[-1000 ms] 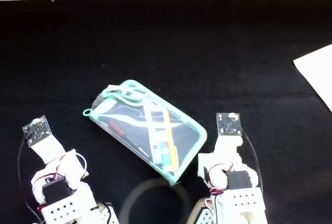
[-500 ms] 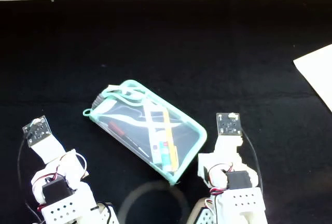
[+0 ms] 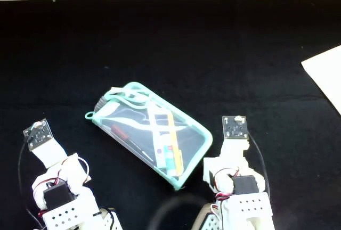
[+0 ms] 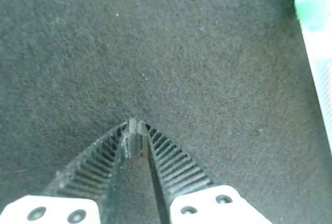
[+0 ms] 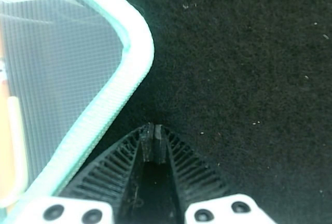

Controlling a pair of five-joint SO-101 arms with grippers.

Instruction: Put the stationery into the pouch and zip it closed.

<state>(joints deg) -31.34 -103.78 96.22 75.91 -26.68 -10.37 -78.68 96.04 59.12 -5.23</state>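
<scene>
- Pouch (image 3: 152, 134) is left unmoved on the table (image 3: 213, 54), between the arms, with stationery (image 3: 169, 145) seen inside.
- Left gripper (image 4: 136, 130) and right gripper (image 5: 153, 133) are kept still, jaws closed on nothing.
- Task is judged finished; zip closure cannot be confirmed.

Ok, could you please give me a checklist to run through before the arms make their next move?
1. Stationery inside the pouch: ok.
2. Pouch zipped fully closed: cannot tell.
3. Left hand shut, holding nothing: ok.
4. Right hand shut, holding nothing, beside the pouch's corner: ok.
5. Pouch lying flat on the table, between the two arms: ok.
</scene>
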